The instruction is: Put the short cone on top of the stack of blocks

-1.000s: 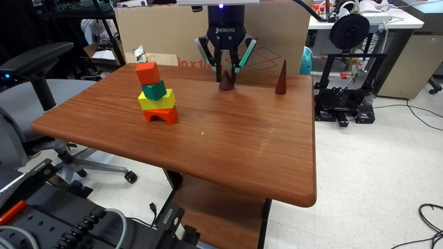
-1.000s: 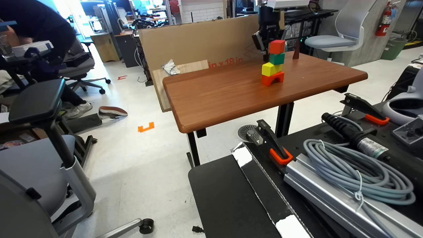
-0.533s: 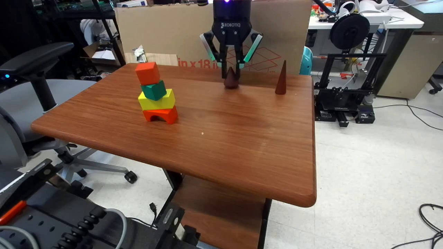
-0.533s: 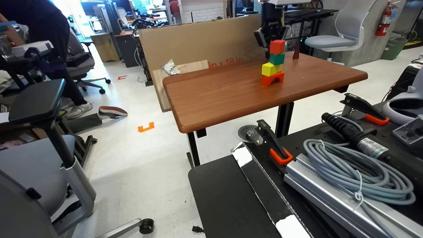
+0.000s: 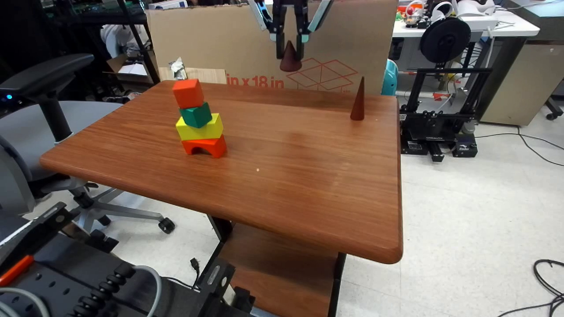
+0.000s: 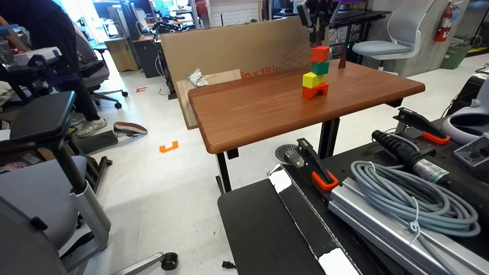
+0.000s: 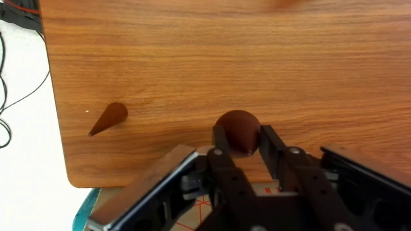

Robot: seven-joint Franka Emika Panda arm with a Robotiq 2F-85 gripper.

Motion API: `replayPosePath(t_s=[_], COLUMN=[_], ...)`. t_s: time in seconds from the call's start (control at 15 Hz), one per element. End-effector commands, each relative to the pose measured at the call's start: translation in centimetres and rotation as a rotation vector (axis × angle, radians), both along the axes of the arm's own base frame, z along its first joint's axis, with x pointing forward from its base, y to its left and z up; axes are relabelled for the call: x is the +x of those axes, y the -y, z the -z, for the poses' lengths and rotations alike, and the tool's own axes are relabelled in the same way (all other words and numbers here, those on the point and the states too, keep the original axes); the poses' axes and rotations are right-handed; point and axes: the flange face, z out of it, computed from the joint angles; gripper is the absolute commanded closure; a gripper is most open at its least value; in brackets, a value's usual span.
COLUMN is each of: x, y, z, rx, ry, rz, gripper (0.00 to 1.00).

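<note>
The short cone (image 5: 290, 64) is dark reddish-brown with a wide base. My gripper (image 5: 290, 51) is shut on its sides and holds it upright above the back of the table, base down. In the wrist view the cone (image 7: 238, 126) sits between both fingertips (image 7: 242, 131). In an exterior view the fingers (image 6: 315, 37) are behind and above the stack, and the cone is mostly hidden there. The stack of blocks has an orange arch (image 5: 205, 146), a yellow block (image 5: 200, 128), a green block (image 5: 196, 115) and a red-orange top block (image 5: 188, 93), slightly turned. The gripper is right of and behind it.
A taller, slimmer dark brown cone (image 5: 359, 103) stands near the table's back right corner; it also shows in the wrist view (image 7: 111, 116). A cardboard sheet (image 5: 211, 35) stands upright behind the wooden table (image 5: 308, 185). A chair (image 5: 88, 119) is at the table's left side.
The fingers have closed on the short cone, and it shifted slightly right. The gripper has then risen, lifting the cone off the table. The stack and the tall cone have not moved.
</note>
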Motion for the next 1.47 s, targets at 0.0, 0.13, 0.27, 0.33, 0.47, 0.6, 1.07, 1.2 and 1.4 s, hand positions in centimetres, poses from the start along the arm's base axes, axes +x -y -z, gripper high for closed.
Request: replayPosePath(t_s=[0.0,0.13,0.27,0.33,0.47,0.6,1.07,1.2,1.4], x=[-3.8,-5.7,-7.6,-8.6,-10.5,-11.7,-13.1,-13.3,-13.6], y=[-0.1,-0.6,-1.7,-2.5,-3.9,-5.2,-8.1,-8.7,-9.1], z=[-3.7,-5.5,-6.8,-7.5,-8.4,-8.7,-7.1,-6.5,-5.9], rx=[0.020,0.024,0.026,0.030,0.042,0.045,0.058,0.053,0.042], ry=[-0.005,0.005,0.015,0.017,0.011,0.000,-0.047,-0.057,-0.064], rz=[0.056,0.070,0.067,0.063,0.051,0.041,0.037,0.035,0.050], gripper=[0.92,0.92,0.92,0.92,0.92,0.92,0.92,0.92,0.92])
